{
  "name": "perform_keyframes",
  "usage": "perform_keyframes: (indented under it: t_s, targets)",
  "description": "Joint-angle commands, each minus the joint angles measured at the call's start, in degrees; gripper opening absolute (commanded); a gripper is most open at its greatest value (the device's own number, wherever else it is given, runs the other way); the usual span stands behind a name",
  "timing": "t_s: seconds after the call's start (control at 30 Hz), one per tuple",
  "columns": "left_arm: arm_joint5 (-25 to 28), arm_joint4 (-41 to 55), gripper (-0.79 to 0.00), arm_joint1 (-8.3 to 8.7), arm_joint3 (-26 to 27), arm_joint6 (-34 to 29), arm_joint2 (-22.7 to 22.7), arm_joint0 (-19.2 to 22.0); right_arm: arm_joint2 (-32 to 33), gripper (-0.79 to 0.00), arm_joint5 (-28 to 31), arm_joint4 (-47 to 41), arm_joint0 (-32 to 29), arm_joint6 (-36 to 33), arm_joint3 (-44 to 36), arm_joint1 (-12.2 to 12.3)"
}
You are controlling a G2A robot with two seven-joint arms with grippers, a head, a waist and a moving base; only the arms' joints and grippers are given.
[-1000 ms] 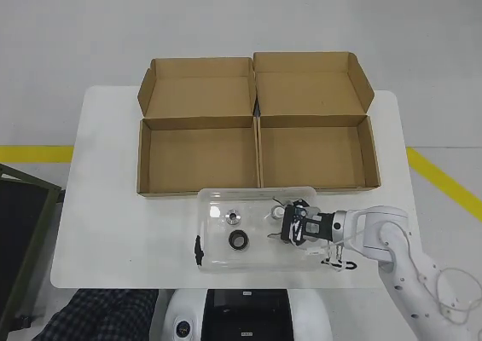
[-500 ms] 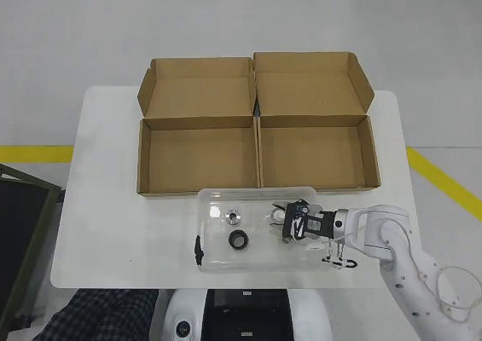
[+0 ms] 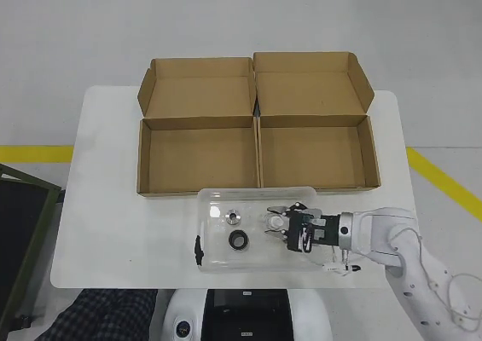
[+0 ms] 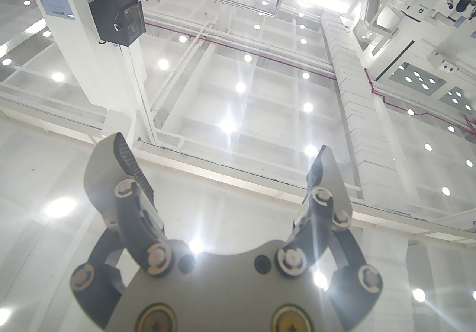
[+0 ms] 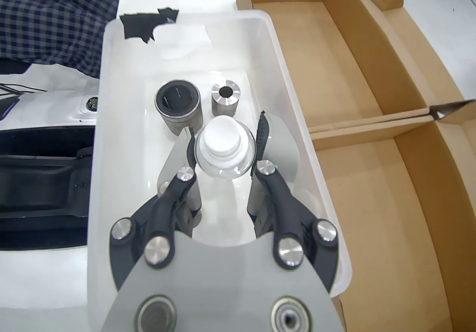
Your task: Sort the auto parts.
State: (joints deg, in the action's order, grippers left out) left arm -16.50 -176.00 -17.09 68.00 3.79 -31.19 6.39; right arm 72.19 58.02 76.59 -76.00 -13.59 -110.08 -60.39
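Observation:
A clear plastic bin (image 3: 209, 258) (image 5: 111, 95) stands at the table's near edge with three parts in it. My right gripper (image 3: 278, 224) (image 5: 227, 141) is above the bin, shut on a round part with a white cap (image 5: 222, 141) (image 3: 272, 223), one finger on each side. Just beyond it stand a wide metal sleeve with a black inner ring (image 5: 178, 104) (image 3: 239, 240) and a small metal cylinder with a black hole (image 5: 225, 97) (image 3: 232, 215). My left gripper (image 4: 223, 162) is open and holds nothing, with a ceiling behind it.
Two open cardboard boxes stand side by side behind the bin, the left box (image 3: 198, 158) and the right box (image 3: 313, 156) (image 5: 372, 199), with lids folded back. Black tape (image 5: 143, 24) marks the bin's left end. A person in a checked garment sits at the table's near edge.
My right gripper has slid along the bin toward its middle and now has the white-capped part between its fingers.

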Motion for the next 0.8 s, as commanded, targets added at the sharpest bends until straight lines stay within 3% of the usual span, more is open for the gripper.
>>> perform_keyframes:
  t_s: [0.0,0.47,0.77]
  targets:
    - [0.0,0.0,0.0,0.0,0.0,0.0,0.0,0.0,-0.12,-0.785,-0.02,-1.3,0.43,1.6,-0.1,0.35]
    - [0.0,0.0,0.0,0.0,0.0,0.0,0.0,0.0,3.05,-0.785,-0.02,-18.18,2.68,11.42,0.39,2.46]
    - [0.0,0.0,0.0,0.0,0.0,0.0,0.0,0.0,8.52,-0.785,-0.02,-28.82,1.1,14.9,3.44,3.24]
